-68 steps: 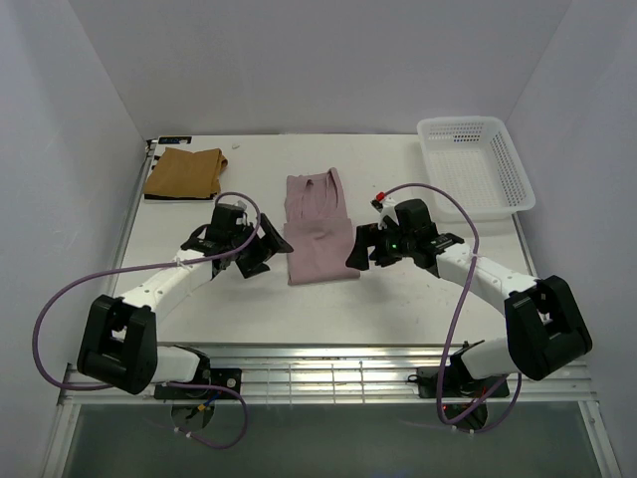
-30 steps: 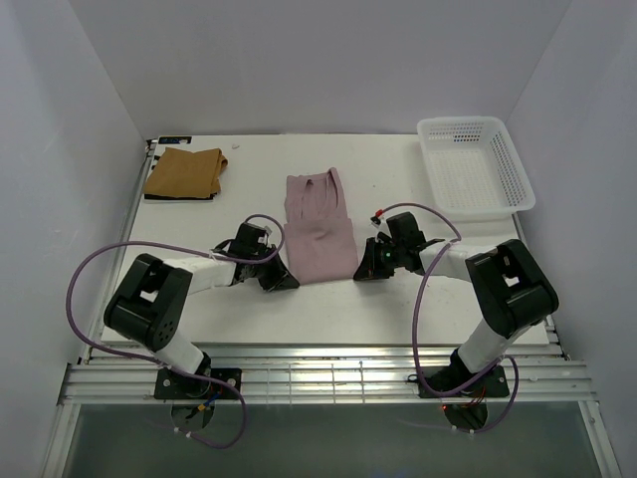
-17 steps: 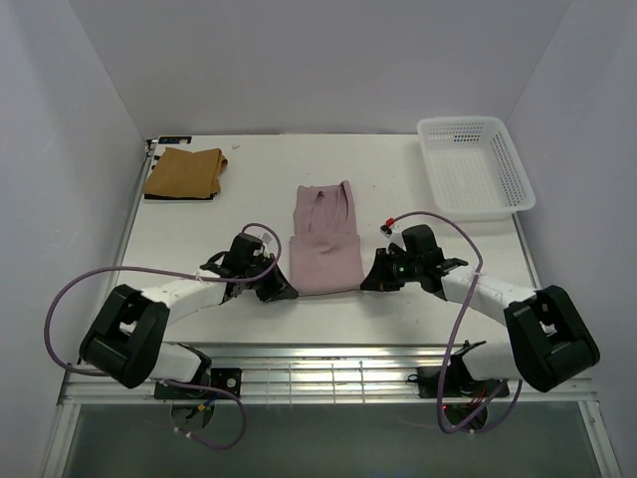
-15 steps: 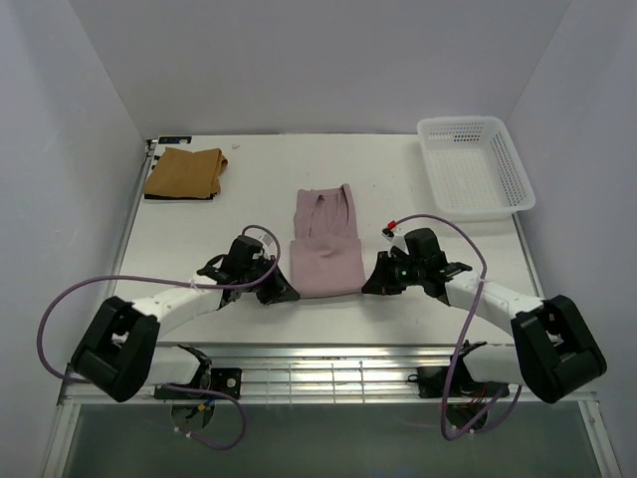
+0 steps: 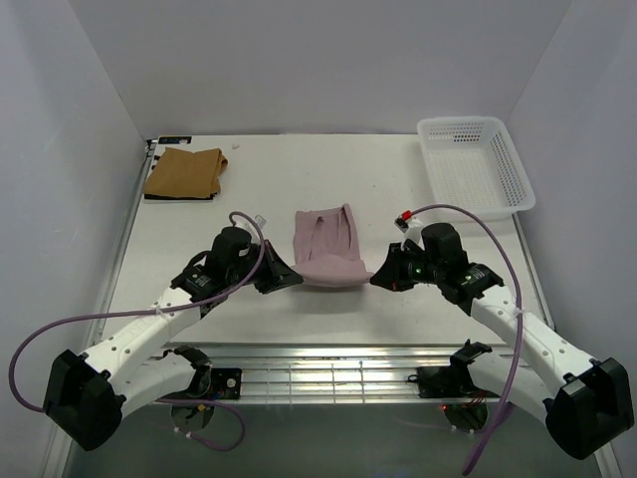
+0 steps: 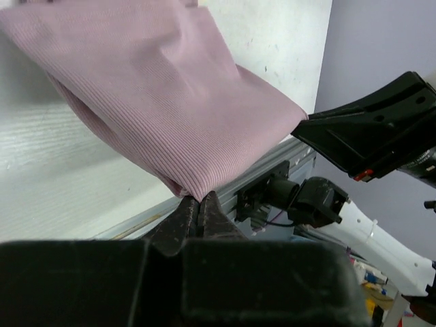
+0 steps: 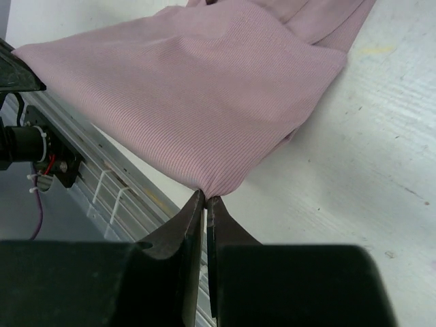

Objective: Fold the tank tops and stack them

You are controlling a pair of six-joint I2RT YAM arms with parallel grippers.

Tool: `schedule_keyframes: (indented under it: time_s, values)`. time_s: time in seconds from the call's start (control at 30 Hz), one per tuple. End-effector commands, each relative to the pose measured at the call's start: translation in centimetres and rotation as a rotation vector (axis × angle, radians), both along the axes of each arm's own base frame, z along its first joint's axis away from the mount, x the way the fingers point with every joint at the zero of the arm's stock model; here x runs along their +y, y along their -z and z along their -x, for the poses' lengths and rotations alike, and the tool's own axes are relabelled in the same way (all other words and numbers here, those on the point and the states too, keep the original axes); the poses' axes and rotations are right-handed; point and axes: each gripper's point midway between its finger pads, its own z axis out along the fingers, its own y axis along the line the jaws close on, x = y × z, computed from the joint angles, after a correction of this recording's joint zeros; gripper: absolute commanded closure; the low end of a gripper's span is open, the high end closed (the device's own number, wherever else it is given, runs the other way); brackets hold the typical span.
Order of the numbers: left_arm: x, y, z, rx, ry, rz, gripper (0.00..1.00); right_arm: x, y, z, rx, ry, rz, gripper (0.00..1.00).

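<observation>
left tool (image 5: pixel 293 281) and right tool (image 5: pixel 377 280) clamped on pink tank top (image 5: pixel 326 245) near corners

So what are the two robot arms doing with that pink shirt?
They are folding it. The left claw and the right claw each pinch one near corner of the pale pink tank top and hold that end up off the table, while its strap end lies flat. A folded tan-brown tank top sits at the far left corner.

A lab cell: plain walls (image 5: pixel 318 60) boxing a white table (image 5: pixel 398 169) on aluminium rails (image 5: pixel 328 358).
</observation>
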Motion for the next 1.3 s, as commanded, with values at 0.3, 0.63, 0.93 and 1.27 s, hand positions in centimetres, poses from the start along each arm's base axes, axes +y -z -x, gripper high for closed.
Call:
schedule_keyframes:
  time_s: [0.3, 0.63, 0.93, 1.27]
  values:
    - [0.6, -4.8, -7.9, -0.169, -0.17, -0.106, 1.0, 0.6, -6.5, -7.8, -0.176, 0.056, 0.068, 0.92]
    - [1.9, -3.9, -14.3, -0.169, -0.161, -0.058, 1.0, 0.7, -6.3, -12.7, -0.145, 0.066, 0.076, 0.92]
    - [2.5, -0.7, -18.8, -0.099, -0.156, -0.085, 1.0, 0.6, -4.9, -17.3, -0.106, 0.071, 0.072, 0.92]
    - [3.3, 2.2, -23.5, -0.064, -0.18, -0.133, 1.0, 1.6, -1.6, -22.4, -0.085, 0.037, 0.108, 0.92]
